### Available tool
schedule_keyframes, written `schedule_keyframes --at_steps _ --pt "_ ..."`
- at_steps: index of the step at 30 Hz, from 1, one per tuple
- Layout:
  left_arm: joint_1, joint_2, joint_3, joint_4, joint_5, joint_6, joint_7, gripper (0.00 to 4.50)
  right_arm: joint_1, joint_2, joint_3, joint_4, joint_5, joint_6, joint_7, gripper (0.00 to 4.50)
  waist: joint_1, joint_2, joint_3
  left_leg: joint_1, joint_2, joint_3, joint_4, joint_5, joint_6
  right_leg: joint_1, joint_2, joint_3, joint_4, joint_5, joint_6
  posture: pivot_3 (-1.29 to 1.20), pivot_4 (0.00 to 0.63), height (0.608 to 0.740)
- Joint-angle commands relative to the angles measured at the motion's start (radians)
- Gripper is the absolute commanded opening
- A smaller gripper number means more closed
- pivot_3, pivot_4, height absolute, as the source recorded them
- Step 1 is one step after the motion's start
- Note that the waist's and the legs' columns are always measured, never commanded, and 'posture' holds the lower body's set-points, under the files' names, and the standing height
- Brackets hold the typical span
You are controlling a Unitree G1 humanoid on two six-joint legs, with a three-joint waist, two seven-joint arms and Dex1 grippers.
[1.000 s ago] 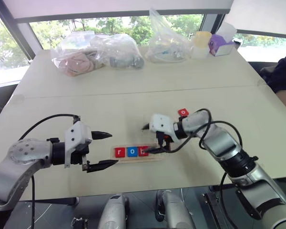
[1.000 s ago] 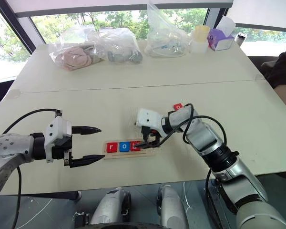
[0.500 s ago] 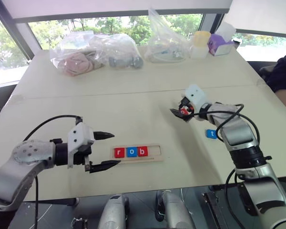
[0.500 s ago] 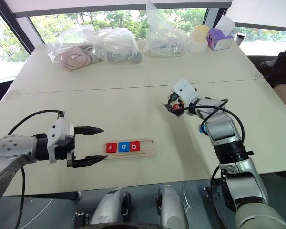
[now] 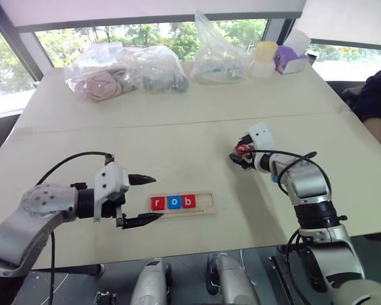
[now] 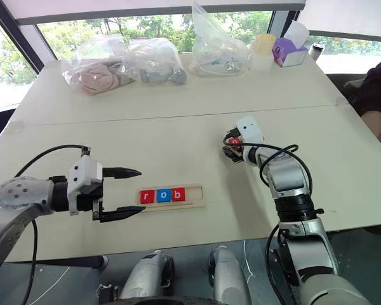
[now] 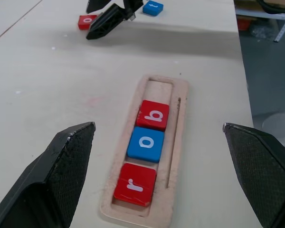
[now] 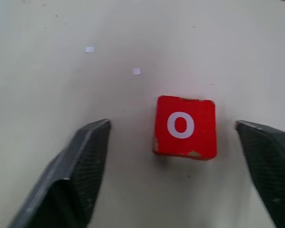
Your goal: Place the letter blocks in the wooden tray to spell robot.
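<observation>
The wooden tray (image 5: 205, 202) lies near the table's front edge. It holds a red r block (image 5: 158, 203), a blue o block (image 5: 174, 203) and a red b block (image 5: 189, 201), and its right end is bare. My left gripper (image 5: 155, 198) hovers open just left of the tray, pointing at it. A loose red o block (image 8: 184, 127) lies flat on the table to the right of the tray and farther back. My right gripper (image 5: 238, 157) is lowered over it, open, one finger on each side with a gap to the block. A blue t block (image 7: 153, 7) lies to its right and nearer the front edge.
Clear plastic bags (image 5: 117, 68) (image 5: 219, 58) with small items, a yellow cup (image 5: 267, 58) and a purple tissue box (image 5: 291, 58) line the table's far edge. A person's dark sleeve (image 5: 376, 95) shows at the right edge. A seam (image 5: 178, 122) crosses the tabletop.
My right gripper left the tray, swung right and back to the loose red o block, and came down around it with its fingers drawing closer. The left gripper has stayed put.
</observation>
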Motion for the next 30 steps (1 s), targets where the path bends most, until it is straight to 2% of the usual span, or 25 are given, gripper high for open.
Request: schedule_keyframes --at_steps 1,3,6,8,12,15,17,22,30 --pt "0.019 0.022 0.037 -0.011 0.0 -0.028 -0.03 4.5 -0.016 0.011 -0.026 0.021 0.011 0.025 -0.033 2.15 -0.003 0.0 0.0 0.0 0.0 0.0 0.0 0.0 0.0 0.0 0.0 0.0 0.0 0.0 0.0 0.0 0.15 0.74" --pt "0.021 0.029 0.044 -0.011 -0.005 -0.03 -0.039 4.5 -0.024 0.032 -0.051 0.025 0.038 0.049 -0.043 1.18 -0.003 0.0 0.0 0.0 0.0 0.0 0.0 0.0 0.0 0.0 0.0 0.0 0.0 -0.001 -0.001 0.0 0.15 0.74" --pt "0.016 0.032 0.048 -0.01 -0.006 -0.03 -0.044 4.5 -0.024 0.05 -0.089 -0.008 0.066 0.093 -0.069 1.19 -0.004 0.0 0.0 0.0 0.0 0.0 0.0 0.0 0.0 0.0 0.0 0.0 0.0 -0.001 -0.001 0.0 0.15 0.74" --pt "0.005 0.033 0.055 -0.01 -0.012 -0.027 -0.044 4.5 0.002 0.035 -0.102 -0.105 0.088 0.164 -0.069 1.19 -0.003 0.0 0.0 0.0 0.0 0.0 0.0 0.0 0.0 0.0 0.0 0.0 0.0 0.0 0.0 0.0 0.15 0.74" --pt "-0.034 0.031 0.085 -0.022 -0.064 0.01 -0.034 4.5 0.113 -0.005 -0.114 -0.41 0.158 0.374 -0.05 1.19 0.003 0.0 0.0 -0.002 0.0 -0.001 -0.001 0.0 0.0 -0.001 -0.001 0.0 -0.001 0.0 0.001 0.0 0.15 0.74" --pt "-0.127 0.037 0.105 -0.036 -0.135 0.079 -0.007 4.5 0.236 -0.007 -0.153 -0.709 0.228 0.61 -0.044 1.19 0.003 0.0 0.0 -0.002 0.0 -0.002 -0.001 0.0 0.0 -0.001 -0.001 0.0 -0.001 -0.001 0.002 0.0 0.15 0.74" --pt "-0.154 0.042 0.104 -0.036 -0.145 0.097 -0.003 4.5 0.27 0.006 -0.174 -0.802 0.243 0.693 -0.053 1.19 0.002 0.0 0.0 -0.002 0.0 -0.005 -0.001 0.0 0.0 -0.001 -0.001 0.0 -0.001 -0.003 0.005 0.0 0.15 0.74" --pt "-0.188 0.046 0.095 -0.034 -0.163 0.126 -0.002 4.5 0.329 0.039 -0.196 -0.889 0.261 0.731 -0.1 1.19 -0.006 0.0 0.0 0.0 0.0 -0.004 -0.001 0.0 0.0 -0.001 -0.001 0.0 -0.001 -0.005 0.001 0.0 0.15 0.74" --pt "-0.209 0.048 0.08 -0.035 -0.174 0.152 -0.013 4.5 0.357 0.02 -0.139 -0.891 0.272 0.73 -0.142 1.19 -0.005 0.0 0.0 -0.001 0.0 -0.004 -0.001 0.0 0.0 -0.001 0.0 0.0 -0.001 -0.005 0.001 0.0 0.15 0.74"
